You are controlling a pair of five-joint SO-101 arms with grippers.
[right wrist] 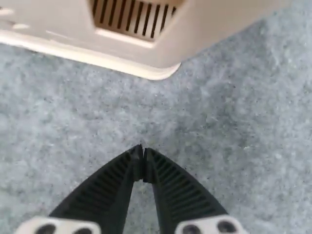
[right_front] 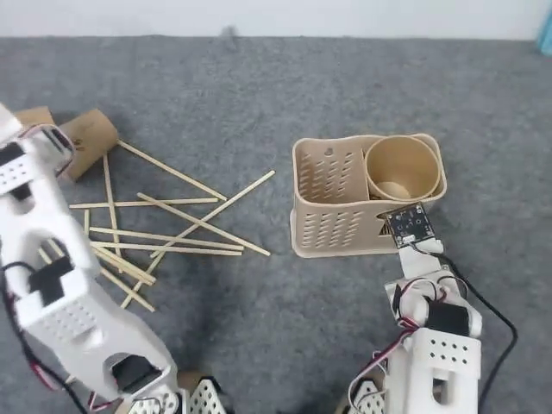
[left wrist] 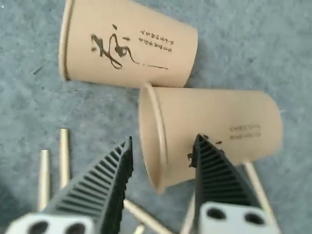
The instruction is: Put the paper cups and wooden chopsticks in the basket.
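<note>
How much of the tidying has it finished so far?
One cup stands in the basket. The left gripper, open, hangs over one of two cups lying on the carpet; nothing is gripped. Those and the scattered chopsticks remain. The right gripper is shut near the basket.

Grey carpet [right_front: 259, 95], pale wall [right_front: 276, 15] behind

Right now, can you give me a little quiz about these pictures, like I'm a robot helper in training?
1. True or false: the left tool is open.
2. How many cups sit in the basket? A none, B one, C three.
3. Fill in: the chopsticks lie on the grey ____.
Key: 1 true; 2 B; 3 carpet.
</note>
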